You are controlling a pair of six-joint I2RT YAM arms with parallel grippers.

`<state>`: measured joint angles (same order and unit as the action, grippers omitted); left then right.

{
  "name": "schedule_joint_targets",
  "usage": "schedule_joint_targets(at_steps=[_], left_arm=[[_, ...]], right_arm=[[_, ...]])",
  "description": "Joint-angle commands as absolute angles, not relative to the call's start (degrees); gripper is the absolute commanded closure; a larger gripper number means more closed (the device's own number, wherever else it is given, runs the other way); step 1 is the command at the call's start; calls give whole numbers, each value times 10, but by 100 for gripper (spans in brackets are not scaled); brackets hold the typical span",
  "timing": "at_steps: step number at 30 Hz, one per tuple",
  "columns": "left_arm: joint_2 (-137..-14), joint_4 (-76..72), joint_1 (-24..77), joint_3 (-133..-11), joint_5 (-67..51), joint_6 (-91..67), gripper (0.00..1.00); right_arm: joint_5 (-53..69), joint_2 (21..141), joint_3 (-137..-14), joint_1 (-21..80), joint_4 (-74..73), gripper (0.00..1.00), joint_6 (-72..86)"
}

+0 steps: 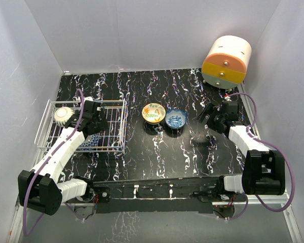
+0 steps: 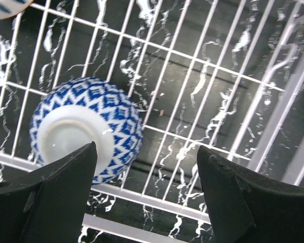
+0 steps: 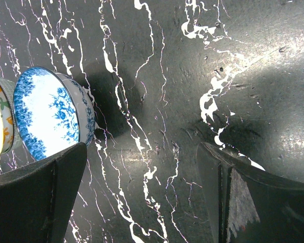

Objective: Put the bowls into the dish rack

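Top external: dish rack (image 1: pixel 109 100) at the desk's left edge holds two bowls that I can see. The ribbed white bowl (image 1: pixel 64 115) is in its far-left corner, the blue zigzag bowl (image 2: pixel 86 129) upside down on the wires. Left claw (image 2: pixel 147 152) above it, wide, empty. Still to load: yellow-floral bowl (image 1: pixel 153 112) and blue-floral bowl (image 1: pixel 176 118), touching, mid-desk. Right claw (image 3: pixel 142 152) near them, wide, empty. Drawer unit (image 1: pixel 227 59) in the far-right corner, not in the way.

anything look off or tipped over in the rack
Nothing spilled or broken. The blue-diamond bowl in the rack sits foot up rather than mouth up, just beside the open left gripper.
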<state>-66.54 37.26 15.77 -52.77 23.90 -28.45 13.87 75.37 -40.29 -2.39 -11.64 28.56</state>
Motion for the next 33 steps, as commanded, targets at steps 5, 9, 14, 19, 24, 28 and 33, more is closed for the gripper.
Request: schedule_joint_targets(at_steps=[5, 9, 14, 19, 24, 28, 33], left_arm=[[-609, 441, 157, -485, 332, -370, 17], [-609, 454, 157, -478, 357, -388, 15], [-615, 469, 155, -475, 387, -415, 14], [-634, 469, 125, -480, 396, -416, 13], [-655, 455, 78, -476, 382, -414, 13], [-660, 445, 45, -475, 372, -402, 12], [-653, 414, -11, -478, 344, -371, 12]], right_arm=[[168, 757, -402, -27, -69, 7, 286], [174, 761, -395, -27, -58, 7, 289], [179, 770, -392, -27, -52, 7, 290], [184, 770, -387, -27, -46, 7, 293], [186, 762, -382, -27, -45, 7, 292], [186, 757, -379, -27, -46, 7, 293], [187, 755, -377, -27, -45, 7, 293]])
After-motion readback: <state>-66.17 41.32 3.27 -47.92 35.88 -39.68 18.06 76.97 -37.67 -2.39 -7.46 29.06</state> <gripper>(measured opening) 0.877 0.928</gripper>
